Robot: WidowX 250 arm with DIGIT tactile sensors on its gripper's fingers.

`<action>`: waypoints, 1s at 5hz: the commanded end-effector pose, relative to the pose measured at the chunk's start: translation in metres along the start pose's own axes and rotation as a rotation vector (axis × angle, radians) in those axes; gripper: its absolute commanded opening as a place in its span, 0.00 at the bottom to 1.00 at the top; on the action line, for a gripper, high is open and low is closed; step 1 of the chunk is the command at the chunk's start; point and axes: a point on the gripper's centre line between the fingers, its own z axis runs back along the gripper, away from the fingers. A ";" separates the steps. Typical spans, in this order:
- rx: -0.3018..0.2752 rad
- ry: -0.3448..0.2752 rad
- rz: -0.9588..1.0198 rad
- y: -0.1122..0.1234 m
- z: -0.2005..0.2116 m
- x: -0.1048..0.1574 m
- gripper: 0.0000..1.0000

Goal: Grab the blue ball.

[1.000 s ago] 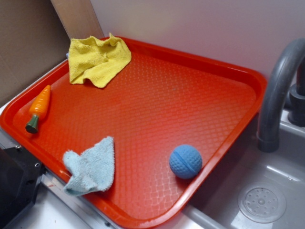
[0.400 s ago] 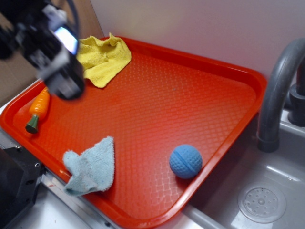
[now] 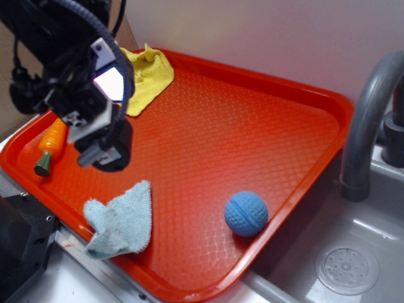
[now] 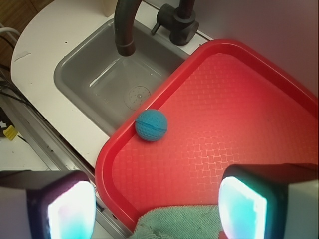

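Gripper (image 3: 104, 154) hangs at left of frame over the red tray (image 3: 265, 88), jaws spread, holding nothing. Blue ball (image 3: 245, 213) sits lower right on the tray against its rim, next to the grey sink (image 3: 379, 227). Pale blue cloth (image 3: 121, 221) lies below the gripper.

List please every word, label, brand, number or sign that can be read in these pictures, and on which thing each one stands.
None: no readable text shows in either view.
The blue ball, red tray, cloths, toy carrot, sink and faucet carry no lettering.
The tool shows only glowing pads, no marking.
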 end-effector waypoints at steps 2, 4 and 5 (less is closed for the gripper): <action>-0.063 0.003 -0.058 -0.013 -0.067 0.025 1.00; -0.148 -0.022 -0.004 0.010 -0.097 0.019 1.00; -0.160 -0.042 -0.039 -0.007 -0.120 0.018 1.00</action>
